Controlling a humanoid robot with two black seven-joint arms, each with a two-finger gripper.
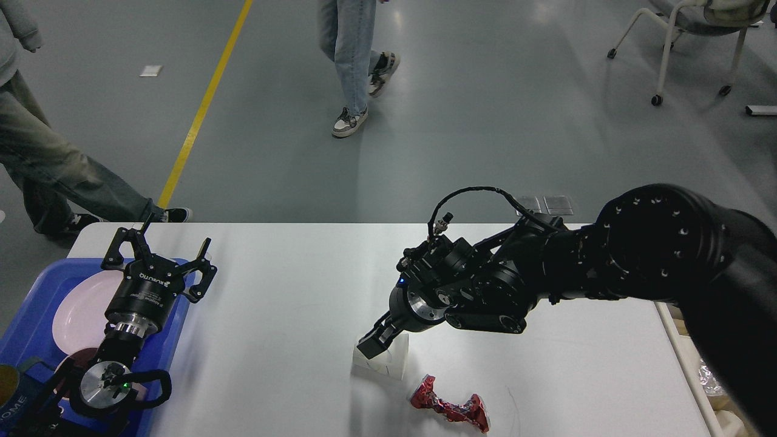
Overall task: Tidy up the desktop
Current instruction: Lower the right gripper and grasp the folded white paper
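Faintly, mirrored lettering marks the splayed left pincer [156,252]; right pincer's [375,345] spread stays unreadable.

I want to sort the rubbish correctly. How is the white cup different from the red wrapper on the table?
The white cup is pale, cylinder-shaped and lies on its side; the red wrapper is shiny, flat and crumpled. The right gripper is down over the cup, while the wrapper lies apart, untouched. Both rest near the front edge of the desktop.
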